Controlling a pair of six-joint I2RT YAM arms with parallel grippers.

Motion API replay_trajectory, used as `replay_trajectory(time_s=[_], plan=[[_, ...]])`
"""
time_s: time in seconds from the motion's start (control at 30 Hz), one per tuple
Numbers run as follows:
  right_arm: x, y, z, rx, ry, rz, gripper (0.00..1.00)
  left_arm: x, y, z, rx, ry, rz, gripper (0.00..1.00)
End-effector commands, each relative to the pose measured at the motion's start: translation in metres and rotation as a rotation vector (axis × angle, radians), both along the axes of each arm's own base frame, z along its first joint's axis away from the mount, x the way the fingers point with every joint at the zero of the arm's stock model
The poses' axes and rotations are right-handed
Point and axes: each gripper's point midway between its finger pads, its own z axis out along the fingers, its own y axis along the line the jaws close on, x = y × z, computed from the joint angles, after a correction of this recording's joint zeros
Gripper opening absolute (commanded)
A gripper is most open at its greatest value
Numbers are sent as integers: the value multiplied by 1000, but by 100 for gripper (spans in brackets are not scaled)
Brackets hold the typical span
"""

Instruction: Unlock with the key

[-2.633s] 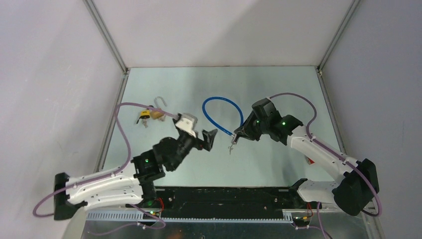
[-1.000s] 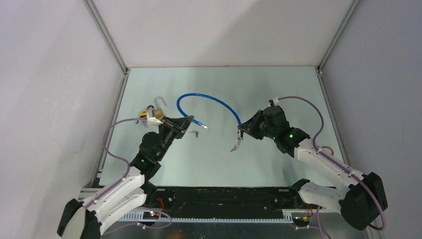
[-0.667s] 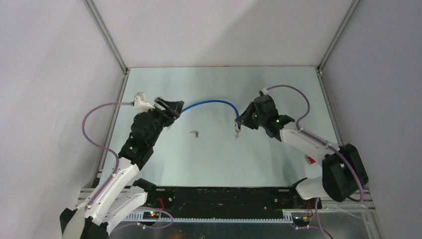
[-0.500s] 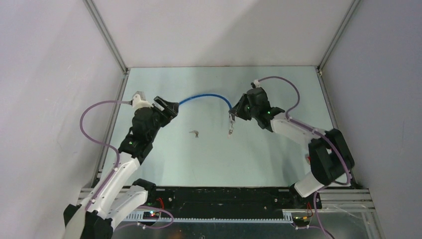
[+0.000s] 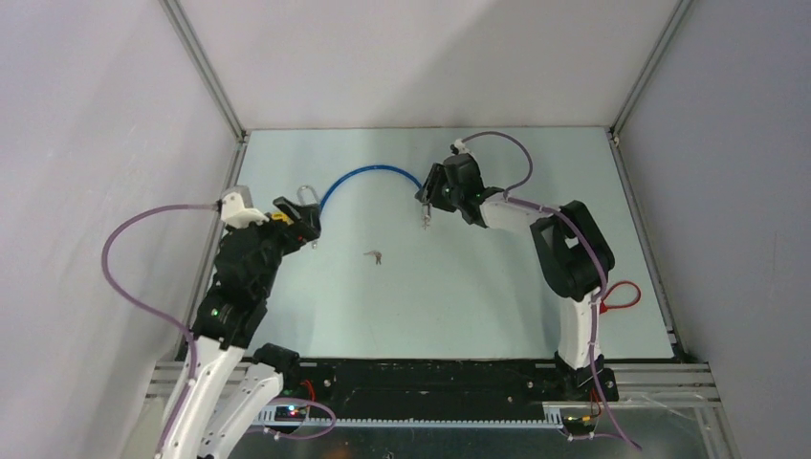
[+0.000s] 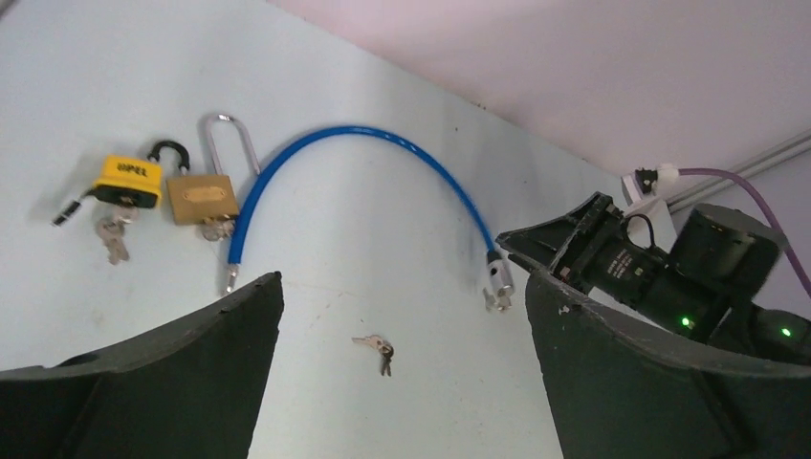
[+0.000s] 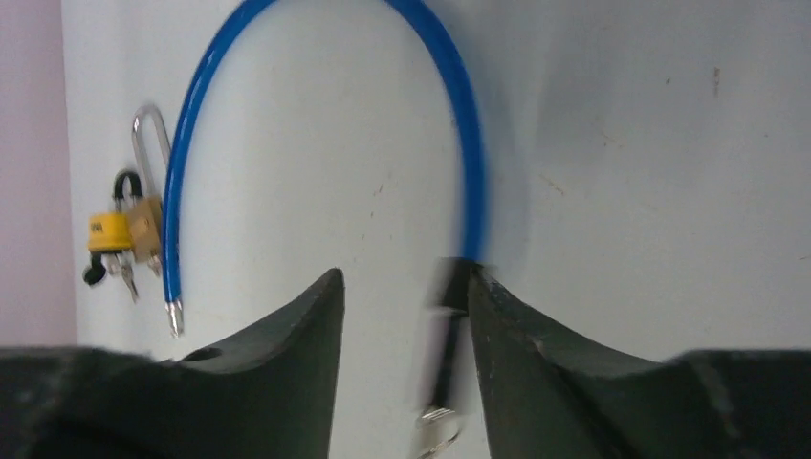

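left gripper (image 5: 298, 218): released, fingers wide apart, nothing between them; hovers left of the key, over the padlocks
yellow padlock (image 6: 127, 180): flat on the table, far left of the key and further back; small keys lie at its lower edge
brass padlock (image 6: 202, 199): just beside the yellow padlock on the side nearer the key; long silver shackle points away from the arms
cable (image 6: 383, 139): blue, arches behind the key; its bare metal tip lies left of the key, just beside the brass padlock
key (image 6: 381, 349): loose on the table, under the cable arch, apart from both grippers
cable head (image 6: 498, 277): right of the key and further back, at the right gripper's tip
right gripper (image 7: 402, 275): jaws partly apart; cable head blurred against one finger, bare table showing between it and the other, so not clamped
red loop (image 5: 620, 295): far right of the key, behind the right arm
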Motion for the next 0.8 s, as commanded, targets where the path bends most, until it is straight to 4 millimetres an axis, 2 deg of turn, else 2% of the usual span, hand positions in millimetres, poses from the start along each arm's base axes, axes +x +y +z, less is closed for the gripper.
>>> replay_trajectory(time_s=[0.0,0.1,0.2,0.33,0.43,0.47,0.5,0.53,0.57,0.6,0.63,0.67,0.73,0.77], plan=[[32,-10,28,-1,-100,-51,58,-23,19,23,131,-74,8,100],[34,-29,37,-41,-104,-87,71,-35,23,32,164,-114,1,100],[28,-62,46,-118,-91,-154,78,-49,30,41,183,-153,7,100],[6,-113,82,-205,-148,-263,88,-68,42,55,214,-209,36,100],[-27,-158,120,-283,-224,-357,96,-85,57,66,244,-254,84,100],[-35,-167,129,-294,-243,-375,97,-89,61,68,249,-262,99,100],[-50,-184,147,-312,-284,-417,98,-96,68,71,259,-274,128,100],[-60,-194,150,-334,-281,-433,99,-99,72,73,264,-277,143,100],[-76,-210,168,-342,-321,-472,99,-105,79,75,274,-284,173,100],[-87,-219,170,-361,-317,-484,99,-108,83,77,277,-289,190,100],[-104,-234,187,-354,-359,-523,99,-114,91,78,286,-291,224,100],[-115,-242,188,-372,-352,-535,100,-116,94,78,290,-291,240,100],[-151,-268,212,-347,-410,-592,99,-124,103,80,297,-297,281,100],[-162,-278,212,-373,-405,-614,100,-128,108,81,302,-300,304,100]])
